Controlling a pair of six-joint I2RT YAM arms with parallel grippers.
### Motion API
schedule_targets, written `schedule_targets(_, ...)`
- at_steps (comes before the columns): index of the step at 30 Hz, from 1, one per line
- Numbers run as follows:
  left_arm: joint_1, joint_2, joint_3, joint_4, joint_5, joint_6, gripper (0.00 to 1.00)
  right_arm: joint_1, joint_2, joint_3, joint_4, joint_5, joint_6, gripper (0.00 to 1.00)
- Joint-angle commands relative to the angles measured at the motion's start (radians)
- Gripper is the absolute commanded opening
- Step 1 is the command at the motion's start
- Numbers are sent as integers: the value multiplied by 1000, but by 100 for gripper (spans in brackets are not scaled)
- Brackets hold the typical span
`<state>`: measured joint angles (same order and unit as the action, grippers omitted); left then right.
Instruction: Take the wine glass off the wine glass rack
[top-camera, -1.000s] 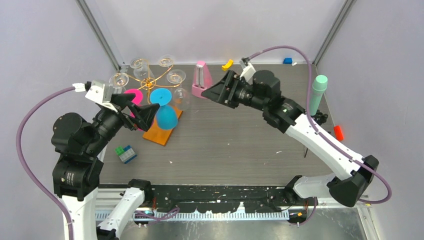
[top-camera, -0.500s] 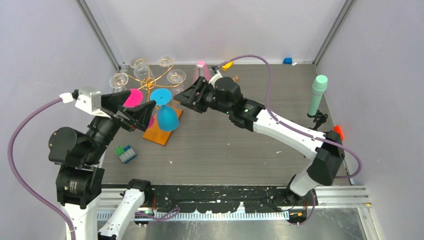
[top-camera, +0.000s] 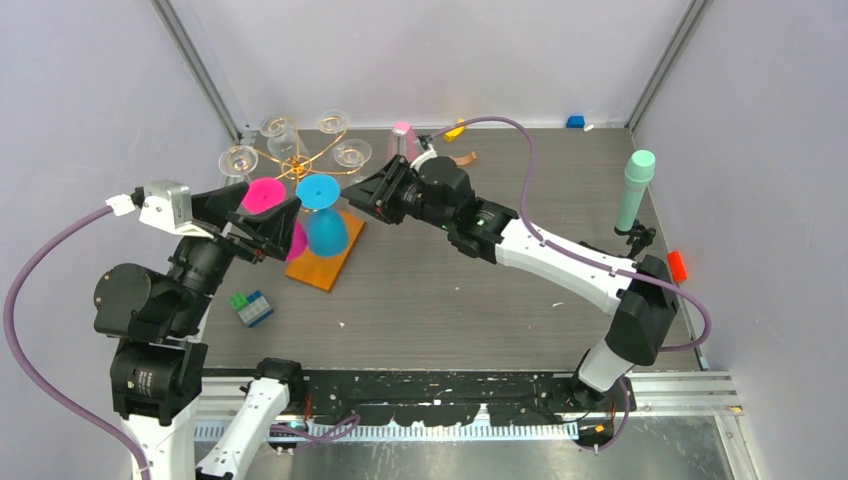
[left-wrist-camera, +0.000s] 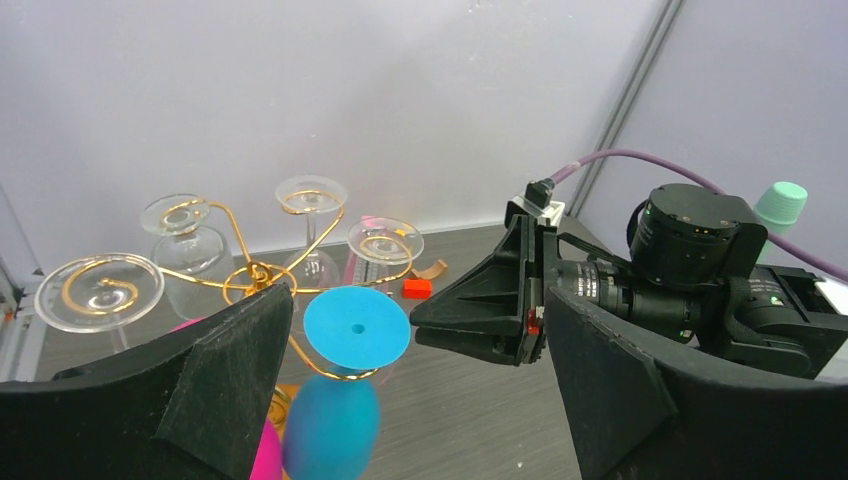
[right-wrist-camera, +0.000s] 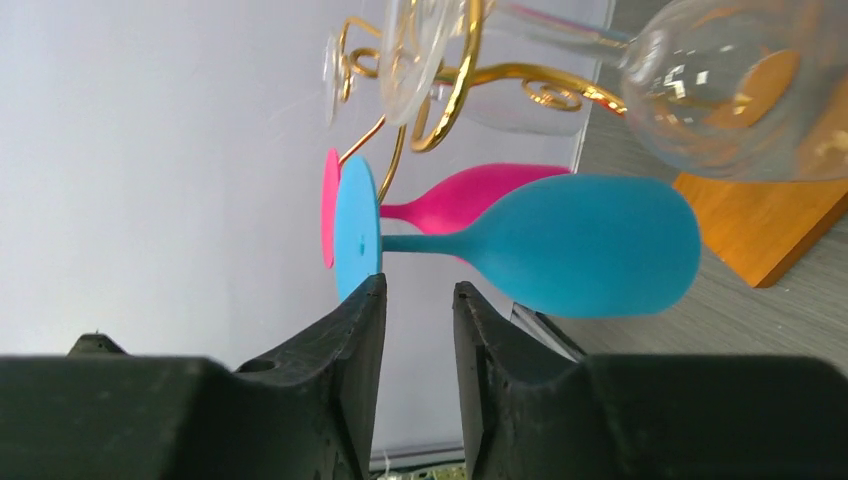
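Centres on the thin gold wire wine glass rack (top-camera: 296, 163), scrolling arms spread from a central post, fixed to a flat orange-brown rectangular base (top-camera: 325, 265). Carries on its near-side arms an opaque blue wine glass (top-camera: 325, 230) and an opaque pink wine glass (top-camera: 263, 195), both hung foot up, bowls down by the base; neither taken off. Holds four clear wine glasses (top-camera: 352, 152) on the far arms, also foot up.

Reaches in from the rack's right with the right gripper (top-camera: 352, 192): fingers set close, a narrow gap between them, nothing in it, released. Points its tips at the blue glass's round foot, just short of the rim in the right wrist view; touching or apart, cannot tell.

Hovers at the rack's near left with the left gripper (top-camera: 270, 210): jaws spread wide, released, grasping nothing. Shows the pink foot between the fingers from above, and the blue foot within the gap in the left wrist view, apart from both fingers.
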<state>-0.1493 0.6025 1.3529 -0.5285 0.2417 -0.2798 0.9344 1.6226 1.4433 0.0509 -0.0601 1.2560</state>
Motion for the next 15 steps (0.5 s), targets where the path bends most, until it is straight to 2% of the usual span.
schedule_targets(1, -4, -9, 12, 20, -54, 17, 100, 7, -60, 2, -26, 136, 15, 34)
schedule_targets(3, -4, -9, 11, 16, -71, 20, 100, 7, -74, -11, -19, 157, 8, 36)
schedule_targets(8, -4, -9, 6, 14, -90, 22, 100, 12, -80, -23, 71, 110, -4, 58)
schedule_targets(10, -4, -9, 5, 12, -93, 23, 100, 14, -70, -23, 108, 85, -4, 62)
schedule_targets(15, -4, -9, 0, 10, -99, 24, 100, 13, -5, 39, 97, 5, 7, 64)
